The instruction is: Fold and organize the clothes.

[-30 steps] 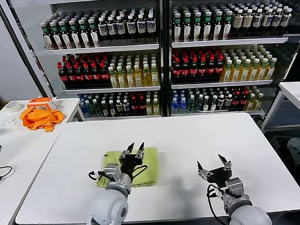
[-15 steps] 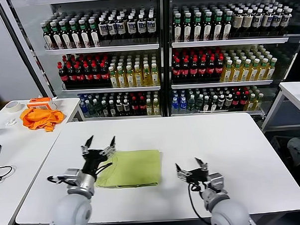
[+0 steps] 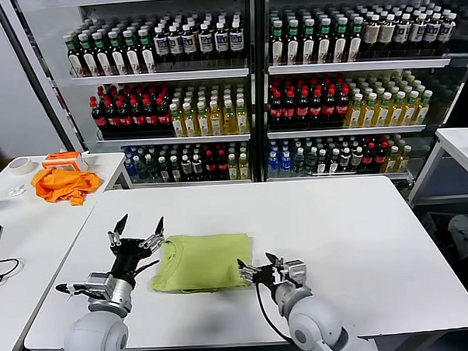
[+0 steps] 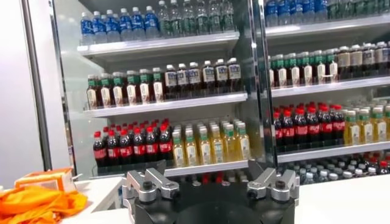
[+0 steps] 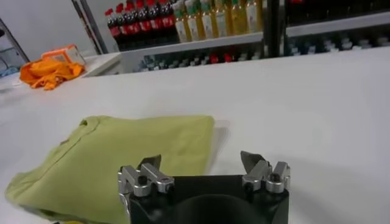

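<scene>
The lime-green T-shirt (image 3: 203,261) lies folded in a rectangle on the white table (image 3: 337,218), its ribbed collar toward the left. It also shows in the right wrist view (image 5: 122,159). My left gripper (image 3: 137,233) is open and empty, raised just left of the shirt and pointing up at the shelves. My right gripper (image 3: 259,261) is open and empty, low over the table at the shirt's right edge; in its wrist view (image 5: 201,160) the shirt's edge lies between and beyond the fingertips.
A bright orange garment (image 3: 62,184) lies on the side table at the left, beside an orange box (image 3: 62,160) and a tape roll (image 3: 20,166). Glass-door fridges (image 3: 249,81) full of bottles stand behind the table. Another table (image 3: 458,146) is at the right.
My left gripper has swung from over the shirt out to its left side. My right gripper has moved left from the table's right part to the shirt's right edge. The shirt now lies uncovered.
</scene>
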You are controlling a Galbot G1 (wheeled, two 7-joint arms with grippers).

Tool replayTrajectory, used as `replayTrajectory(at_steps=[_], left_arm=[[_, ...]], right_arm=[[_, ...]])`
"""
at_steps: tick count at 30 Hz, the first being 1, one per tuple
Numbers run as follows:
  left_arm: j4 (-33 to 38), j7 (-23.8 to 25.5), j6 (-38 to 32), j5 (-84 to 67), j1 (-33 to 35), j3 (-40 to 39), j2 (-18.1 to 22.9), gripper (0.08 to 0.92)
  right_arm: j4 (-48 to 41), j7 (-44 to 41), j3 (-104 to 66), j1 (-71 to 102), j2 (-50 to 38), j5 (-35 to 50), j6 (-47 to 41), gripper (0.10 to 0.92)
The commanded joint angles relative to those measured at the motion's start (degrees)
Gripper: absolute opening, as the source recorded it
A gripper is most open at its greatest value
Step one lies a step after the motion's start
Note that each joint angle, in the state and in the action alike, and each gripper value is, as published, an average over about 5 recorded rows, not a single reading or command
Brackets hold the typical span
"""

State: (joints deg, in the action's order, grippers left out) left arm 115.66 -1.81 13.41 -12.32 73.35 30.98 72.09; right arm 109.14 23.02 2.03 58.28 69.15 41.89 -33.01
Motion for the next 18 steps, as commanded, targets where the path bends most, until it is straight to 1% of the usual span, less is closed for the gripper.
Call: replayTrajectory(at_steps=[1,9,11,13,18], left_arm=[[0.08,0.78,-0.24,-0.06,1.22,1.45,-0.23,0.822],[-0.43,0.78,-0.33,0.2,1.3,1.23,0.26,0.823],[-0.59,0.78,-0.36,0.38,1.26,1.23,0.37,0.822],[-0.72,0.76,-0.41,0.54,1.28,1.23,0.47,0.823],[-0.89,0.74,-0.52,0.76,1.45,1.32,0.58,0.823]], right_arm=[[-5.46,4.46,4.59,-4.81,2.39,3.73,-0.29,0.823],[-5.63,5.26,5.15,-4.63,2.76,5.13,-0.34,0.817],[-5.69,5.31,5.33,-4.55,2.98,5.74,-0.34,0.788],[-5.78,5.55,5.44,-4.53,3.19,6.43,-0.34,0.742],[-5.95,5.73,5.55,-4.57,3.39,7.17,-0.3,0.603]])
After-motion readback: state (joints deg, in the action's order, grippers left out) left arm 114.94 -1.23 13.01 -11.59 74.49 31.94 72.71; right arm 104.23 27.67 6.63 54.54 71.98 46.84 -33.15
